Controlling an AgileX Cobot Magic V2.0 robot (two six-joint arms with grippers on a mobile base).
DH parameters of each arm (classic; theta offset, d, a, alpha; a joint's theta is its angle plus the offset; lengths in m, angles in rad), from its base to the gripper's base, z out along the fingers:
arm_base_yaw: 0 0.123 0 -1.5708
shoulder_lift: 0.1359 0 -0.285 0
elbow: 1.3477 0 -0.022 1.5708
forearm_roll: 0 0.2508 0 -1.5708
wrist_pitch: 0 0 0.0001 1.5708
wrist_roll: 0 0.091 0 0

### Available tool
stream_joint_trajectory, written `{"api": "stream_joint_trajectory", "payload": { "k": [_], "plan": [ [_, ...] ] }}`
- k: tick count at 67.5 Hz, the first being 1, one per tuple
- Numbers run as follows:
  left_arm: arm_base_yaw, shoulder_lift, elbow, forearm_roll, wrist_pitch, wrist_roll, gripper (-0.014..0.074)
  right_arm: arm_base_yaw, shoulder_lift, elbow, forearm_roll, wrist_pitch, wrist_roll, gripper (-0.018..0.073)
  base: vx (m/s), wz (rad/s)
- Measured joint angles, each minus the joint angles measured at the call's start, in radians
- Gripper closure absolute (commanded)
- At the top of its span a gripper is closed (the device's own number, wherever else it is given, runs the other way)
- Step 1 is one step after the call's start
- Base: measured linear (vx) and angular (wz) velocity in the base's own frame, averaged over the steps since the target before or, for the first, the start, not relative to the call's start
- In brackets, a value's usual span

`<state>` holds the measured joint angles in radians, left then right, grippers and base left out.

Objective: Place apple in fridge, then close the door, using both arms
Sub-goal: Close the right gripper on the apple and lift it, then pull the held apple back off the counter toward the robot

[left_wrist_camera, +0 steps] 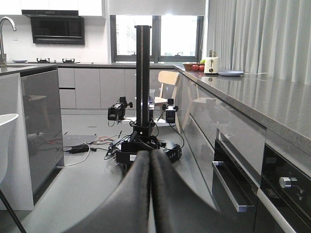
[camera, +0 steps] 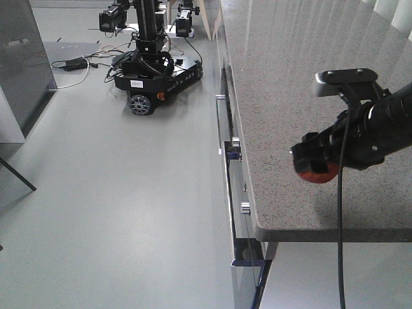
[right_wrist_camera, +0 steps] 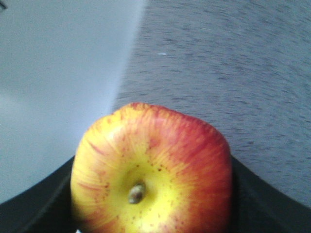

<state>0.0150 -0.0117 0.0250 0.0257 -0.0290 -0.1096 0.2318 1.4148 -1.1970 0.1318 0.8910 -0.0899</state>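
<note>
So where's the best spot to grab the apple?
Across its wide round middle, coming from the stem end. The right pincer holds the apple that way now: one black finger on each side, stem facing the wrist camera. The sides bulge evenly there, so it probably sits snug and won't roll out.
</note>
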Motion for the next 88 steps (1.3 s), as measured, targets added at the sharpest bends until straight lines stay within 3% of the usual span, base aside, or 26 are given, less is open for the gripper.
{"api": "stream_joint_trajectory", "payload": {
  "k": [22,36,61,88],
  "plan": [
    [0.000,0.000,0.000,0.000,0.000,0.000,0.0602,0.291,-0.302,0.132,0.000,-0.006,-0.016,0.0216,0.00,0.00],
    [0.000,0.000,0.000,0.000,0.000,0.000,0.0602,0.416,-0.481,0.243,0.005,-0.008,-0.006,0.0216,0.00,0.00],
    [0.000,0.000,0.000,0.000,0.000,0.000,0.0602,0.447,-0.733,0.416,0.004,0.008,0.018,0.0216,0.00,0.00],
    [0.000,0.000,0.000,0.000,0.000,0.000,0.0602,0.447,-0.802,0.428,-0.002,0.012,0.018,0.0216,0.00,0.00]
  ]
}}
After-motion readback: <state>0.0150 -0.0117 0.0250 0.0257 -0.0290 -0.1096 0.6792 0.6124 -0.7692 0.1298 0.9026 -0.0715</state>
